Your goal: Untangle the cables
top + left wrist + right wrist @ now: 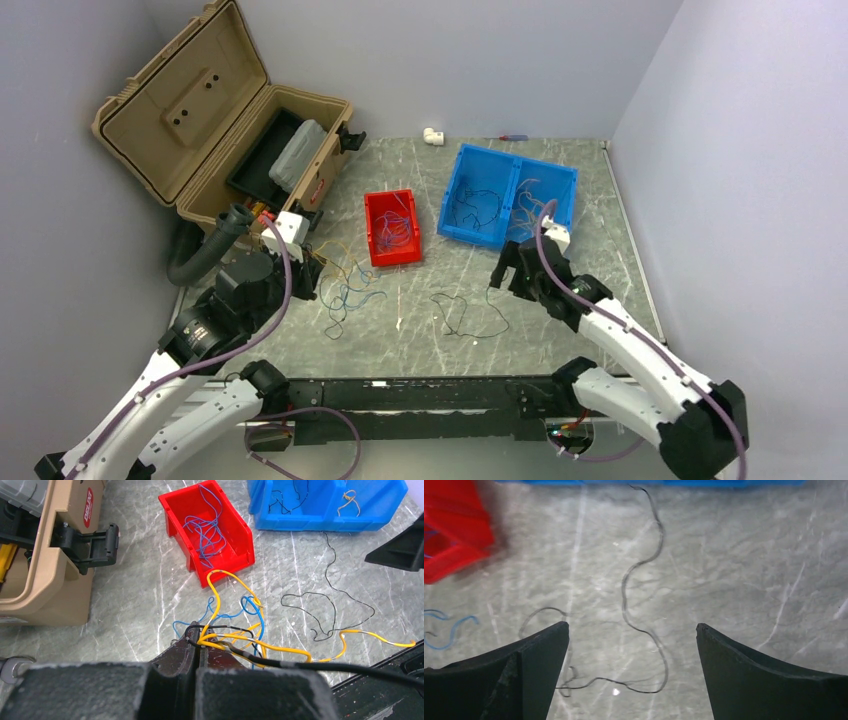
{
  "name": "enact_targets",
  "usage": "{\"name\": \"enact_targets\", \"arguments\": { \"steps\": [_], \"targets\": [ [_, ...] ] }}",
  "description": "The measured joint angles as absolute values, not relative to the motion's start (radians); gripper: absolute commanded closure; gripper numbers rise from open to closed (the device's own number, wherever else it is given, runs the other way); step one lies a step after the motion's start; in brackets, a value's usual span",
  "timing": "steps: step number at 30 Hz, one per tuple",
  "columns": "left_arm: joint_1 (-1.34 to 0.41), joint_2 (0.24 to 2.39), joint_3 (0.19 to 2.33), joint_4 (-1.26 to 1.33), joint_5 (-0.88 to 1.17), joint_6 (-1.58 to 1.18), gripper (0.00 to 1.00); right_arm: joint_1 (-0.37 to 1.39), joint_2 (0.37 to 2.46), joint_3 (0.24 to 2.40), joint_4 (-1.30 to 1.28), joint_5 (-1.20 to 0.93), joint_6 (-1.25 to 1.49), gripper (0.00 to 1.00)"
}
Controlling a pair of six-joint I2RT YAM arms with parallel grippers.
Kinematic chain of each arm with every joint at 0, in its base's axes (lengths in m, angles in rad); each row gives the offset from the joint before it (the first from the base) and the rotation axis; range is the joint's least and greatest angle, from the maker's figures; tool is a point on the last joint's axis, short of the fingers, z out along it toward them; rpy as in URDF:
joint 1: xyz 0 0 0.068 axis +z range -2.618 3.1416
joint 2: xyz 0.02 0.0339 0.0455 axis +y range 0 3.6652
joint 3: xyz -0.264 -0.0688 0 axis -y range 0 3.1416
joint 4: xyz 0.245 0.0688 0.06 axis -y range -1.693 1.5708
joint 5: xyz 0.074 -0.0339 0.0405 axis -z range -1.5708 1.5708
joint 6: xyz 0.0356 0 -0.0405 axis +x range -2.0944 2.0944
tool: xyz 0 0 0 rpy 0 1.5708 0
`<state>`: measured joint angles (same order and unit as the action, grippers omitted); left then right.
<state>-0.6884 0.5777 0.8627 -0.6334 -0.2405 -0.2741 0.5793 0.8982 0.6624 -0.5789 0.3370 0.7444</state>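
Overhead, mid-table: loose black cable (470,315) lies 7 o'clock of R gripper (505,272), nearer arm. L wrist cam: L gripper (196,642) clenched on yellow-blue tangle (235,630). R wrist cam: jaws wide, empty; cable runs 12-to-6 btwn them.

I am seeing yellow, blue and black cables (227,636) on a grey marbled table (135,585); a red bin (230,562); a blue bin (320,522).
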Motion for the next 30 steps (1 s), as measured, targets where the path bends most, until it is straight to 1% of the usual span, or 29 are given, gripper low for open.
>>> {"name": "enact_targets", "arguments": {
  "steps": [4, 10, 13, 21, 26, 30],
  "targets": [
    [-0.688, 0.578, 0.863, -0.636, -0.241, -0.274, 1.00, 0.384, 0.970, 0.583, -0.511, 0.116, 0.645, 0.00],
    [-0.688, 0.578, 0.863, -0.646, -0.241, -0.274, 1.00, 0.282, 1.102, 0.513, -0.353, -0.101, 0.592, 0.00],
    [-0.688, 0.577, 0.863, -0.659, -0.241, -0.274, 1.00, 0.262, 1.161, 0.487, -0.286, -0.168, 0.590, 0.00],
    [-0.688, 0.560, 0.863, -0.669, -0.244, -0.274, 1.00, 0.256, 1.221, 0.458, -0.089, -0.329, 0.591, 0.00],
    [-0.688, 0.560, 0.863, -0.671, -0.245, -0.274, 1.00, 0.262, 1.249, 0.457, -0.048, -0.412, 0.585, 0.00],
    [-0.688, 0.560, 0.863, -0.671, -0.249, -0.273, 1.00, 0.298, 1.249, 0.457, -0.054, -0.430, 0.574, 0.00]
  ]
}}
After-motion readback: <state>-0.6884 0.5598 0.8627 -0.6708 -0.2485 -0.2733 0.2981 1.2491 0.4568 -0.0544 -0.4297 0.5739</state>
